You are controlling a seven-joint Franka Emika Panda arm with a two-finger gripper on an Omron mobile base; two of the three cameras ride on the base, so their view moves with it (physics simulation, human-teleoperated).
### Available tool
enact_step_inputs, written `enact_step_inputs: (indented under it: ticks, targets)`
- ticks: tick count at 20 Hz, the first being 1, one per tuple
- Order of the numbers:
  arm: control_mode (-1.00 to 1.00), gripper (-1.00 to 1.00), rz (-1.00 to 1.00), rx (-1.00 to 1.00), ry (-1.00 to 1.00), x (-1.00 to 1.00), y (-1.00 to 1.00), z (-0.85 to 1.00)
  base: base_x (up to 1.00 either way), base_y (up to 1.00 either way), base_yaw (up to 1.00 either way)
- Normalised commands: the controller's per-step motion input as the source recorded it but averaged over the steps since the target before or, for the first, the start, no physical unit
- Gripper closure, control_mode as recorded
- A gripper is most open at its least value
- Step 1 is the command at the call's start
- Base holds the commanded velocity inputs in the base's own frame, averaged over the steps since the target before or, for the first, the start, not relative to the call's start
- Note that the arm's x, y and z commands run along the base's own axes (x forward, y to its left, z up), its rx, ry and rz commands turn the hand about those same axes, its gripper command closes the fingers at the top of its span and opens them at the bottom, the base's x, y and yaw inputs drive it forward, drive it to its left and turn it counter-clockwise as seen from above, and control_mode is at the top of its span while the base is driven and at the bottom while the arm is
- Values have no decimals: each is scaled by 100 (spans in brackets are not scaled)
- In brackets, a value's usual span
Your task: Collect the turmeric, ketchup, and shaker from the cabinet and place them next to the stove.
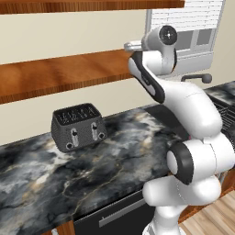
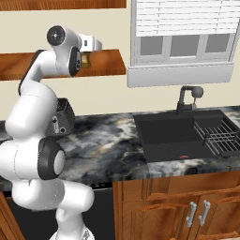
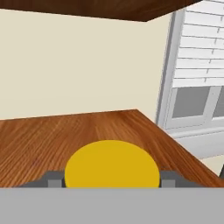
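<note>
The turmeric jar's round yellow lid [image 3: 112,165] sits right between my two finger tips in the hand view, and each tip touches a side of it. My gripper [image 3: 111,180] is shut on the turmeric, over the right end of the cabinet's lower shelf board [image 3: 39,140]. From the right base view, the mustard-brown jar [image 2: 85,60] shows just under my white hand, at the shelf [image 2: 110,63]. In the left base view the arm reaches up to the same shelf [image 1: 69,73]. The ketchup, the shaker and the stove are out of view.
A dark grey toaster [image 1: 78,126] stands on the black marble counter [image 1: 114,151] below the shelf. To the right lie a black sink [image 2: 173,133] with a tap [image 2: 187,98] and a dish rack [image 2: 220,136]. A window with blinds [image 2: 183,28] is beside the shelf end.
</note>
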Motion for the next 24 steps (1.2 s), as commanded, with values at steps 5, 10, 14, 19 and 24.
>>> enact_step_inputs:
  ticks: [5, 10, 14, 19, 24]
  targets:
    - [-100, 100, 0, 6, -7, -60, -42, 0, 0, 0, 0]
    - [-100, 100, 0, 9, -11, -93, -41, 0, 0, 0, 0]
    - [-100, 100, 0, 6, -9, -99, -37, 0, 0, 0, 0]
    - [-100, 100, 0, 6, -9, -100, -48, 0, 0, 0, 0]
    - [-100, 100, 0, 1, -3, -100, -46, -1, 0, 0, 0]
